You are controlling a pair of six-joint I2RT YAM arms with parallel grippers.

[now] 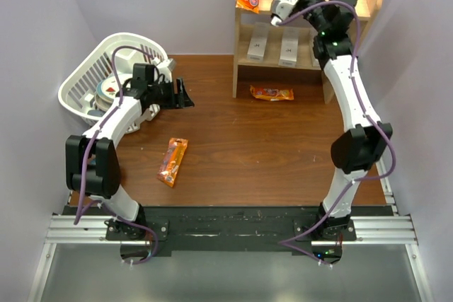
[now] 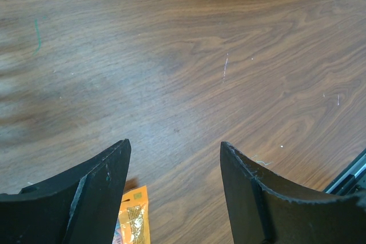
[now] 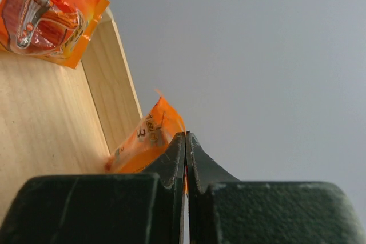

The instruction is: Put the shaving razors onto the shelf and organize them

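Claws: right claw (image 3: 186, 141) pinching orange packet (image 3: 146, 138) on shelf (image 3: 51, 112) top | left claw (image 2: 174, 152) spread, over table (image 2: 171, 55)

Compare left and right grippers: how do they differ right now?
The left gripper is open and empty; the right gripper is shut, pinching an orange packet. The left one hangs low over the table; the right one is up at the shelf top level. Both have black fingers.
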